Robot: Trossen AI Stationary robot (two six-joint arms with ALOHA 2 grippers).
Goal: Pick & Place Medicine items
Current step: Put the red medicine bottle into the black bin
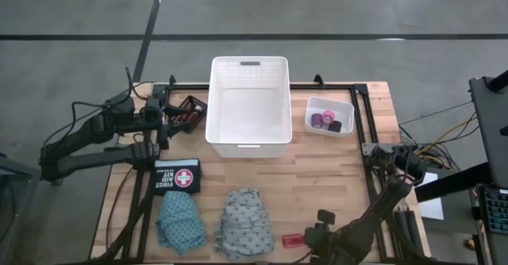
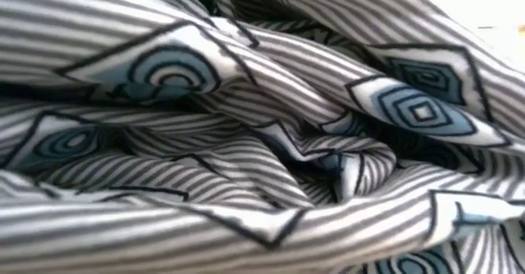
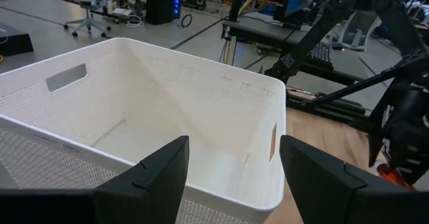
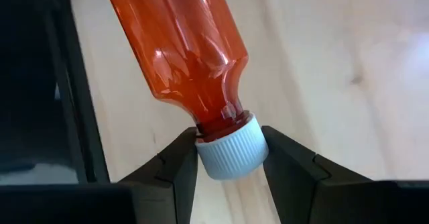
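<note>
A small red bottle [image 4: 181,43] with a white cap lies near the table's near edge [image 1: 291,240], right of the grey patterned cloth [image 1: 244,224]. My right gripper [image 4: 231,150] is shut on it [image 1: 302,238]. The teal cloth [image 1: 180,221] lies left of the grey one, which fills the low view [image 2: 262,126]. Purple, pink and black rolls [image 1: 326,122] sit in a small white tray [image 1: 343,110] at the far right. My left gripper [image 3: 234,163] hovers open at the white basket's left side [image 1: 163,122], holding nothing. My right gripper pinches the bottle's white ribbed cap [image 4: 231,158] between its two fingertips, one on each side. The fingers slant down from the near right. The red body sticks out beyond the fingertips, tilted. Whether its far end rests on the table, I cannot tell.
A large white basket [image 1: 248,67] stands at the far middle. A black first-aid pouch [image 1: 176,175] lies left of centre. A dark holder with red items [image 1: 187,110] sits beside my left gripper. Bare wood lies between the basket and the cloths.
</note>
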